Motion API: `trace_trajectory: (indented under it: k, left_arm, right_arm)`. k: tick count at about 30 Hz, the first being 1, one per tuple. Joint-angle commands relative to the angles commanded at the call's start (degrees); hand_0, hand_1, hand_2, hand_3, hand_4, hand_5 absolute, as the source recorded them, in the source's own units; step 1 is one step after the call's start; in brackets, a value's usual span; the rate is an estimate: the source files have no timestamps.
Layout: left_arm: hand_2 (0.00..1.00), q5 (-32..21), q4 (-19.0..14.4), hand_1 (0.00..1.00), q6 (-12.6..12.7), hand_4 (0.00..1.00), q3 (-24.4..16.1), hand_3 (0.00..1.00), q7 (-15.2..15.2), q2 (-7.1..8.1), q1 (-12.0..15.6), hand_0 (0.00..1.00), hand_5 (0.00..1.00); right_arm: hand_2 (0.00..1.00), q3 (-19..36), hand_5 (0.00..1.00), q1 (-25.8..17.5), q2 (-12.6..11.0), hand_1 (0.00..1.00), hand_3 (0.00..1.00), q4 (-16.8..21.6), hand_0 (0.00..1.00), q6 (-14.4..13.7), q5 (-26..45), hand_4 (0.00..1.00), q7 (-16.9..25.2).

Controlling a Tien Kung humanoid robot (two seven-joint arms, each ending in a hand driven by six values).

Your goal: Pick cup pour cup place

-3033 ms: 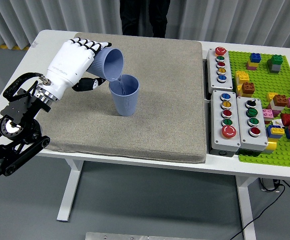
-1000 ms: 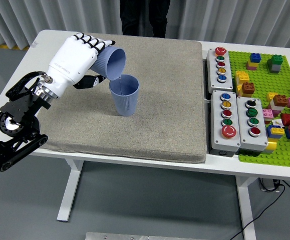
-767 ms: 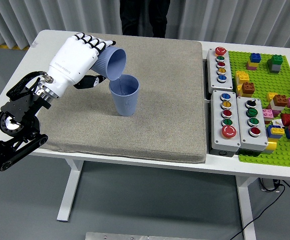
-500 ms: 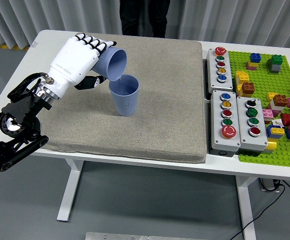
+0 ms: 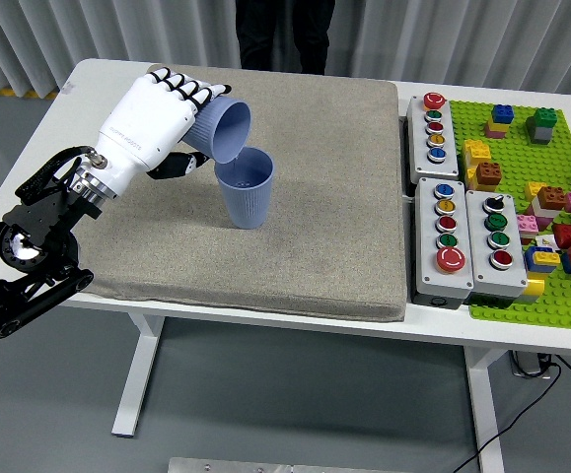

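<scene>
Over the grey mat (image 5: pixel 315 197) the left hand (image 5: pixel 152 118) wraps its fingers around a pale blue ribbed cup (image 5: pixel 221 128), tipped so its mouth hangs just above the upright matching cup (image 5: pixel 246 189) (a thin stream is visible, so pouring is still going on) and its contents land inside

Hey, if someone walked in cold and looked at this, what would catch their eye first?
Probably the white left hand at the mat's far left, holding a blue cup tipped over a second blue cup standing upright on the grey mat. Next, the bright green brick plate and the button boxes along the table's right side.
</scene>
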Motion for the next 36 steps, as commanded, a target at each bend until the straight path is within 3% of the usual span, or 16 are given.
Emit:
trace_trajectory:
  k: [15,21,23,28,31,33,36]
  left_arm:
    - [0.563,0.0,-0.2,0.554,-0.2,0.641,-0.7,0.601,-0.2,-0.12,0.5,0.596,0.168]
    - [0.563,-0.6,-1.8,0.554,-0.2,0.64,-3.2,0.6,-0.7,-0.17,1.0,0.595,0.167]
    - [0.563,-3.1,-1.8,0.554,0.3,0.64,-4.6,0.6,-1.7,-0.32,1.3,0.595,0.167]
    - [0.562,-15.4,-0.4,0.554,0.7,0.641,-7.9,0.594,-6.4,-0.87,1.9,0.593,0.168]
    - [0.55,-22.8,-0.1,0.541,-0.5,0.643,-9.2,0.569,-9.0,-1.35,2.4,0.585,0.166]
    - [0.55,-27.3,0.5,0.541,-1.9,0.643,-10.6,0.569,-12.0,-2.02,3.0,0.585,0.166]
    - [0.553,-34.7,0.9,0.539,-6.4,0.649,-14.3,0.582,-17.1,-2.99,4.8,0.566,0.17]
  right_arm:
    - [0.584,0.1,0.071,-0.2,0.1,0.659,0.591,0.0,0.69,0.0,-0.2,0.002,0.0]
    - [0.584,0.2,0.071,-0.2,0.1,0.659,0.591,0.0,0.69,0.0,-0.3,0.002,0.0]
    - [0.584,0.2,0.071,-0.1,0.1,0.659,0.591,0.0,0.69,0.0,-0.3,0.002,0.0]
    - [0.584,0.0,0.069,0.1,0.1,0.66,0.591,0.0,0.689,0.0,-0.1,0.002,0.0]
    - [0.585,-0.1,0.066,0.1,0.1,0.66,0.592,0.0,0.689,0.0,0.1,0.002,0.0]
    - [0.585,-0.1,0.066,0.2,0.1,0.66,0.592,0.0,0.689,0.0,0.0,0.002,0.0]
    - [0.585,-0.1,0.066,0.1,0.1,0.66,0.591,0.0,0.689,0.0,0.0,0.002,0.0]
